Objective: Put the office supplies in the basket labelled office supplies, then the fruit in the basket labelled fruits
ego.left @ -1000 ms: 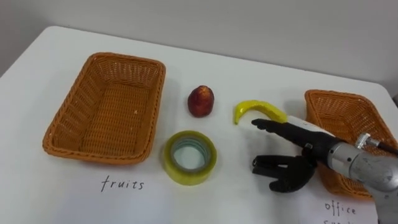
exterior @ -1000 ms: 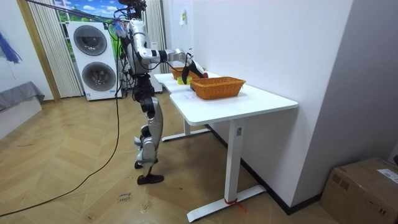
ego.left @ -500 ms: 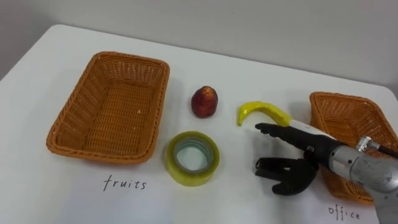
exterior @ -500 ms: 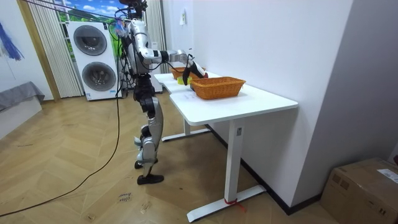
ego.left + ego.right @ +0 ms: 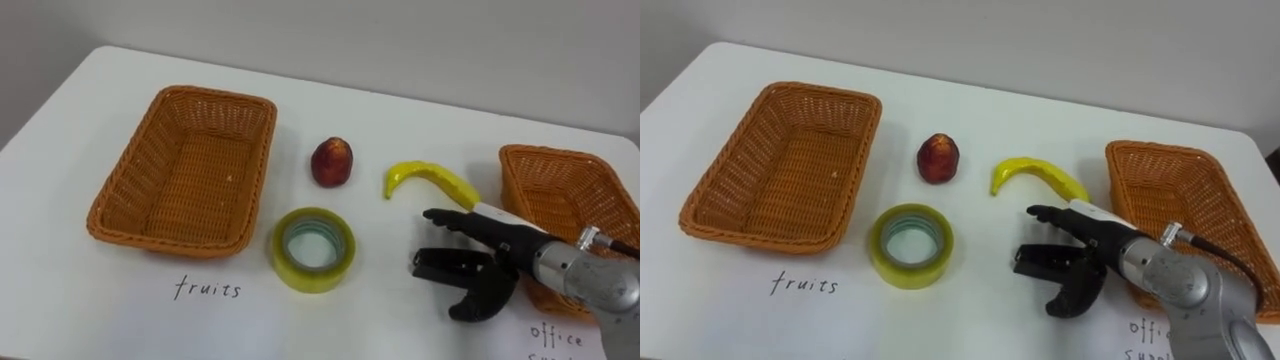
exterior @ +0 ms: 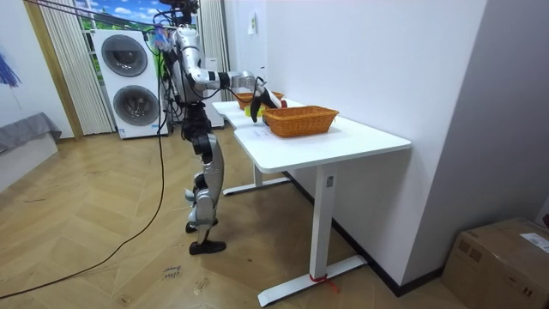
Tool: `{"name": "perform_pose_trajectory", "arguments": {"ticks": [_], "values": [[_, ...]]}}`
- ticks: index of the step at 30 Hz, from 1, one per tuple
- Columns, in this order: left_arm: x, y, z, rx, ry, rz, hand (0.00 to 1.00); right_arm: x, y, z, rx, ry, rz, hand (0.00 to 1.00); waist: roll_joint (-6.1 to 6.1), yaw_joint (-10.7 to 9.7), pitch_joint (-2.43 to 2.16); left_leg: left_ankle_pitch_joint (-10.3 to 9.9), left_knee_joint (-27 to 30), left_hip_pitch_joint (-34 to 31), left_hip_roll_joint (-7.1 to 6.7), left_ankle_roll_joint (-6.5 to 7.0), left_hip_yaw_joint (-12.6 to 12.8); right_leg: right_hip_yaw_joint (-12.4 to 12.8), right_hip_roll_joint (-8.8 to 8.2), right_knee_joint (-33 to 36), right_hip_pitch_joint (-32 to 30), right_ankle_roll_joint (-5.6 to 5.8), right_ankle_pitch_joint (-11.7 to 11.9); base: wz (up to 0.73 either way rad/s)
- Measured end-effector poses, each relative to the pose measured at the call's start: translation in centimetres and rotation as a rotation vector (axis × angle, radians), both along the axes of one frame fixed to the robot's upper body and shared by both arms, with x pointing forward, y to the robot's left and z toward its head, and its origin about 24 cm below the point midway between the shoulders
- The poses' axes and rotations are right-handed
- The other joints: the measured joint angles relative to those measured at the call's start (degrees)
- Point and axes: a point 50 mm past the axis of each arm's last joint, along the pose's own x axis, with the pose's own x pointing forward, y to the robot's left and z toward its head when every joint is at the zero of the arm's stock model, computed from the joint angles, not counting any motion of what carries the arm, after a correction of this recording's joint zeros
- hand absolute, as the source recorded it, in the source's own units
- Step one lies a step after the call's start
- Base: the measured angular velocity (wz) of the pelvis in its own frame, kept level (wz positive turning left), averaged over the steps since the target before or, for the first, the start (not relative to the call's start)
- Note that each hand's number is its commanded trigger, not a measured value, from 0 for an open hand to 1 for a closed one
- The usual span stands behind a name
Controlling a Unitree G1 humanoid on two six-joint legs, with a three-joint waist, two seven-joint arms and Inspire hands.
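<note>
Right hand [image 5: 497, 268] hovers low over the table [image 5: 420, 110] toward its right side. It is open and holds nothing: the fingers stretch out together toward the left and the thumb curves below, with a black stapler on the table between them. It sits just on the near side of the banana [image 5: 430, 178] without touching it, and close beside the left wall of the office basket [image 5: 570, 195] at the table's right edge.

Nothing is sorted yet. The fruit basket [image 5: 130, 175] lies empty by the left edge, with a handwritten label on the table in front of it, and the office basket looks empty too. A red fruit [image 5: 332, 162] stands mid-table, to the left of the banana. The yellow tape roll [image 5: 313, 278] lies flat nearer the near edge, between the fruit basket and the hand.

The stapler looks like the likely next pick. The banana should be light and fairly firm but bruisable, with a smooth curved skin that may roll or slip out of a loose pinch. The thick middle of the curve is the best hold, taken across its width with moderate pressure. The red fruit is round and glossy, so a wrap from above would suit it better than a fingertip pinch. The tape roll is stiff and light, and it is easiest to take by its outer wall or with one finger through the hole.

In the room view the robot stands at the table's end with one arm reaching over the top.
</note>
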Motion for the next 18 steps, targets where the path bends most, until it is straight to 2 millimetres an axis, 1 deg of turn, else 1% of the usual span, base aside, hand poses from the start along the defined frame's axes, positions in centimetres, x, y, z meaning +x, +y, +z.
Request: {"name": "perform_pose_trajectory", "arguments": {"ticks": [1,4,10,18], "values": [[-0.04,-0.01,0.00,0.002,0.001,-0.001,0.00,-0.02,0.00,-0.18,0.002,0.006,-0.003,0.00,0.07,0.00,-0.07,0.00,0.05,0.07,0.00,0.00,-0.04,0.00,-0.01,0.25,0.00,0.00,0.00,0.00],[0.04,-0.16,-0.05,0.010,0.001,-0.015,0.00,-0.07,-0.05,-0.49,0.006,0.017,-0.009,0.00,0.05,0.00,-0.10,0.00,0.15,0.04,-0.01,0.00,-0.03,0.04,-0.05,0.49,-0.18,0.00,0.00,0.00],[0.00,-0.17,-0.08,0.009,0.006,-0.013,0.00,-0.13,-0.09,-0.64,-0.017,0.031,-0.007,0.00,0.01,-0.01,-0.13,0.01,0.09,0.03,-0.02,0.02,-0.05,0.19,-0.06,0.56,-0.24,-0.01,0.00,0.00],[-0.20,-0.14,-0.12,0.011,0.018,-0.007,0.00,-0.15,-0.02,-0.80,-0.016,0.035,-0.011,0.00,-0.24,-0.05,-0.29,0.03,0.44,0.01,-0.09,0.06,-0.04,0.18,-0.13,0.56,-0.04,-0.01,0.01,0.00]]}}
